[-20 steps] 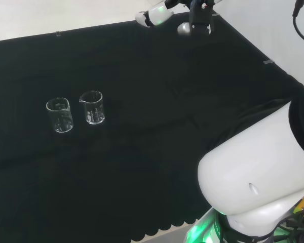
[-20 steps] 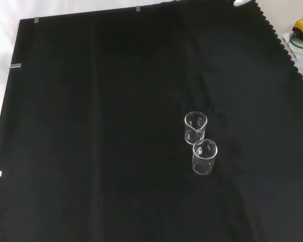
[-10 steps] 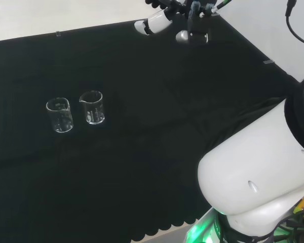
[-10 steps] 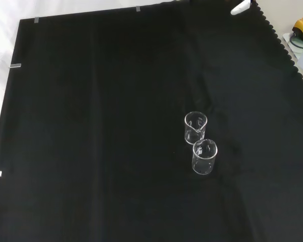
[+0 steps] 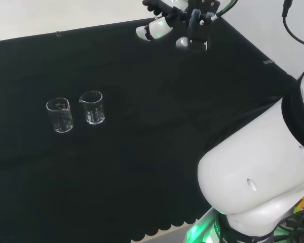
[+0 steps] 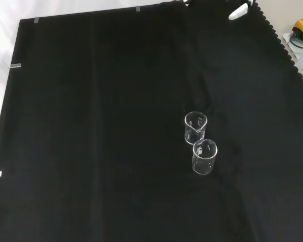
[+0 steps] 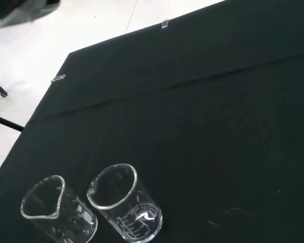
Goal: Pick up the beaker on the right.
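Two clear beakers are seen upright on the black cloth [image 5: 142, 167], just beside each other and untouched. In the head view, the right beaker [image 5: 92, 107] stands at the left of the bench, beside the left beaker [image 5: 60, 115]. The hand [image 5: 162, 20] is held high at the far edge, well apart from both, its fingers stretched out and holding nothing.

Glossy white arm links [image 5: 253, 172] — black-and-white hand [image 5: 164, 20].
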{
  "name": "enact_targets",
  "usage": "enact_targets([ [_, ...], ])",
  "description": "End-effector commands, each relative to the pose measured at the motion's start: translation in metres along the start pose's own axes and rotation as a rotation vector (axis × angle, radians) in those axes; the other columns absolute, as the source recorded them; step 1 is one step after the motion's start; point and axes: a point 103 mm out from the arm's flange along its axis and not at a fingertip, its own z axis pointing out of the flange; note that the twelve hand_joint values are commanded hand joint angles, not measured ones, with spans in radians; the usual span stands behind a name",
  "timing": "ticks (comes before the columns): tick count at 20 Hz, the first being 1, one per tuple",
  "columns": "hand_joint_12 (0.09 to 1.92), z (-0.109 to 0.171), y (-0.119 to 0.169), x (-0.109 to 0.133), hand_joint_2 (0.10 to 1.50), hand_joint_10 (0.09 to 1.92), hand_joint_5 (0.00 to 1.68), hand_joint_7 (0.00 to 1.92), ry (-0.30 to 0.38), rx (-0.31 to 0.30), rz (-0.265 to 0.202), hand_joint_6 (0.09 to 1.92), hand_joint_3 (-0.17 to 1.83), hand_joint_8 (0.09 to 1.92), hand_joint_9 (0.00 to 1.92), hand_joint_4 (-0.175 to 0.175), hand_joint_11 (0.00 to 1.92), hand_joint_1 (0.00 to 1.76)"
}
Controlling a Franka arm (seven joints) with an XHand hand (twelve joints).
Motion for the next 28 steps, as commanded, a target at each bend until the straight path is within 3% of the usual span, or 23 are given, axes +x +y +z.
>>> enact_targets([
  [1,1.46,0.0,0.0,-0.007,0.42,0.9,0.27,0.18,0.019,0.001,-0.001,0.09,0.97,0.77,0.21,-0.134,0.02,0.76],
  [18,1.46,0.031,0.011,-0.01,0.42,0.9,0.28,0.19,0.061,0.039,0.006,0.09,0.97,0.78,0.21,-0.136,0.02,0.77],
  [22,1.46,0.024,0.008,-0.023,0.42,0.9,0.28,0.19,0.079,0.014,0.032,0.09,0.98,0.78,0.21,-0.137,0.02,0.77],
  [28,1.46,0.025,0.009,-0.021,0.42,0.91,0.28,0.19,0.078,0.019,0.018,0.09,0.98,0.78,0.22,-0.137,0.02,0.77],
])
